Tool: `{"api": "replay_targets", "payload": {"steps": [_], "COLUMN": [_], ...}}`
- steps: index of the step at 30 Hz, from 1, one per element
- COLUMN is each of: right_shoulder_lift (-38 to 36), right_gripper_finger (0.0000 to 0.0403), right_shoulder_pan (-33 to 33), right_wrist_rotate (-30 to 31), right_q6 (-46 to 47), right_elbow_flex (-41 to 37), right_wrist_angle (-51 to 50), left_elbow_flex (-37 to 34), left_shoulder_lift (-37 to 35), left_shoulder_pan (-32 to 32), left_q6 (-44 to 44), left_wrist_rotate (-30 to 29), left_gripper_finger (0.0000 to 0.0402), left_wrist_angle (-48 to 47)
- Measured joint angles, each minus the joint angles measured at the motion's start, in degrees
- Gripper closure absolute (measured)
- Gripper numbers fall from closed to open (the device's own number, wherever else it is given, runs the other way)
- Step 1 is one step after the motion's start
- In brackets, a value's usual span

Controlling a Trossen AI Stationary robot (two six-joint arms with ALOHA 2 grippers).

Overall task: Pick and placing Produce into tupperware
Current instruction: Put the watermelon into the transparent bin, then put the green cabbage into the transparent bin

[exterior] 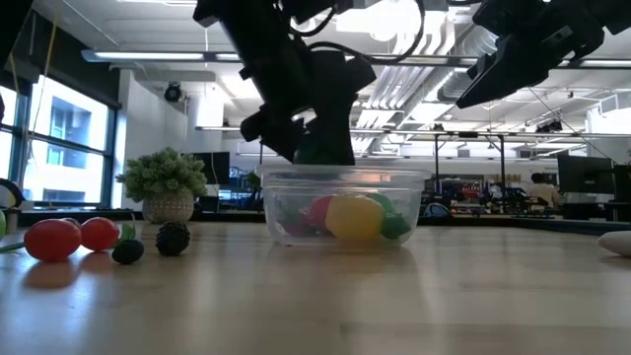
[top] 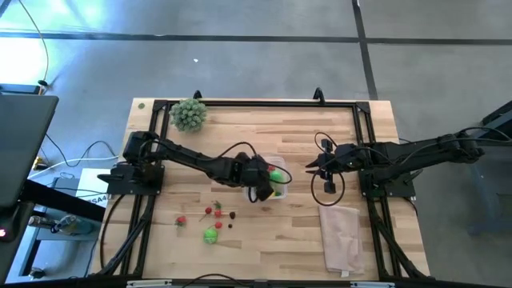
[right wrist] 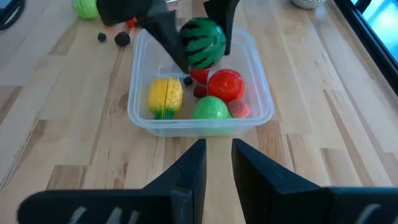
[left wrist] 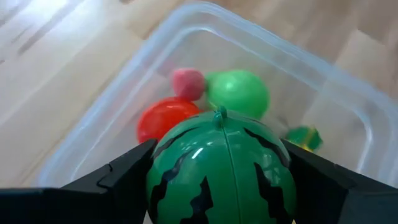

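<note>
Now I am holding the striped melon (right wrist: 203, 42) pinched in my left gripper (left wrist: 221, 165) just above the tupperware (right wrist: 142, 118); releasing it should come next.

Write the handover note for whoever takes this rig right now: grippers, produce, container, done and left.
Left gripper: shut on the striped green ball, held just above the tupperware at mid-table.
Right gripper: nearly shut, empty, hovering beside the tupperware and facing it.
Done: in the tupperware lie a yellow piece, a red tomato-like piece, a green piece, a pinkish piece and some small ones.
Left: release the ball into the tupperware, then fetch the loose produce on the table: red pieces, dark berries and a green piece.
</note>
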Motion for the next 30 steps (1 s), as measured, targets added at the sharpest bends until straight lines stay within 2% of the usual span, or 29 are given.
{"api": "replay_targets", "payload": {"steps": [7,16,30], "right_shoulder_lift": [0.0,0.02,0.02], "right_gripper_finger": [0.0336,0.0336,0.0336], "right_shoulder_pan": [0.02,0.02,0.01], "right_wrist_rotate": [-0.01,0.0,-0.01], "right_q6": [0.0,0.0,0.0], "right_elbow_flex": [0.0,0.0,0.0], "right_wrist_angle": [0.08,-0.14,0.05], "left_elbow_flex": [0.07,-0.05,-0.04], "left_shoulder_lift": [1.26,2.78,2.72], "left_shoulder_pan": [0.0,0.04,0.02], "left_q6": [2.74,2.76,5.71], "left_wrist_rotate": [2.45,2.38,-0.04], "left_gripper_finger": [0.0106,0.0114,0.0057], "left_wrist_angle": [0.86,2.05,1.74]}}
